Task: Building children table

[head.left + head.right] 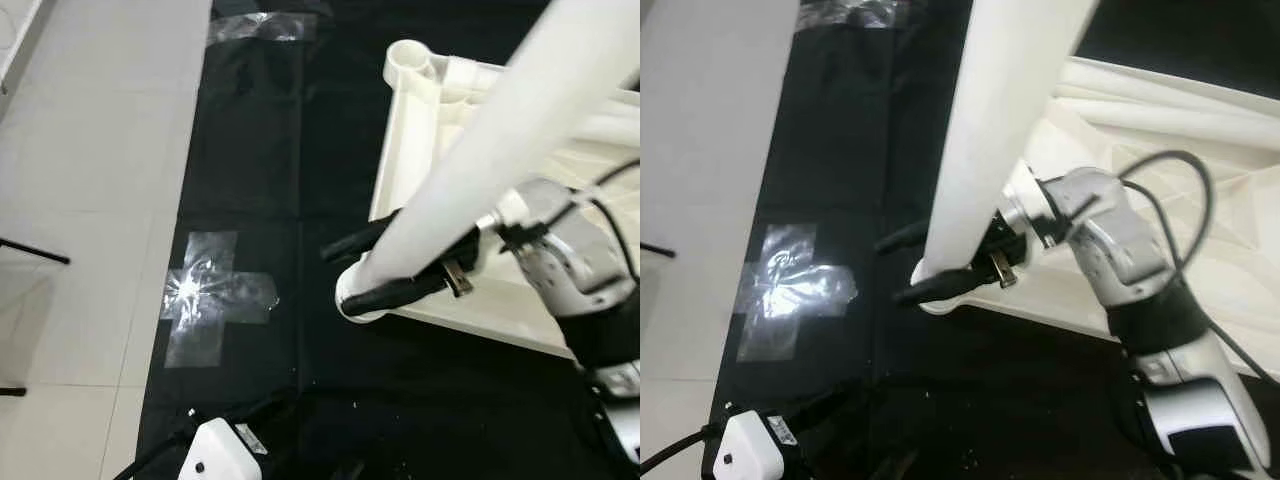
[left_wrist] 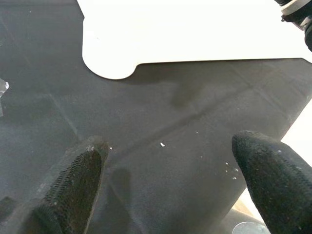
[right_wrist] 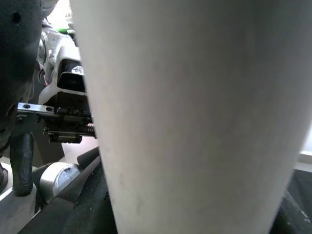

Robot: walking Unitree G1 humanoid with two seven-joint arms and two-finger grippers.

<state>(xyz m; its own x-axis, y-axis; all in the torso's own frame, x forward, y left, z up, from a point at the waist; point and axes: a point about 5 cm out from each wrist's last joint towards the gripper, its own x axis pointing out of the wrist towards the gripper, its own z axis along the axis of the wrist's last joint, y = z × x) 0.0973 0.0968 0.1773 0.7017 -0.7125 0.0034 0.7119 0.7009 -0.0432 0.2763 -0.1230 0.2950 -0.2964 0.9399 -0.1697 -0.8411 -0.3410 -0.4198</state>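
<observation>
A white tabletop (image 1: 412, 140) lies upside down on the black mat (image 1: 250, 150), with a round leg socket (image 1: 410, 60) at its far left corner. A long white table leg (image 1: 500, 130) slants up towards the camera, its lower end (image 1: 940, 285) resting at the tabletop's near left corner. My right gripper (image 1: 335, 278) is shut on that leg just above its lower end, one black finger on each side. In the right wrist view the leg (image 3: 195, 117) stands close before the camera. My left gripper (image 2: 168, 146) hangs open above the mat, near the tabletop's edge (image 2: 195, 29).
Clear tape patches (image 1: 212, 295) hold the mat seams, with another patch (image 1: 260, 25) at the far edge. White tiled floor (image 1: 90, 150) runs along the left, where thin black rods (image 1: 35, 250) stick in. My left wrist (image 1: 220, 455) shows at the bottom.
</observation>
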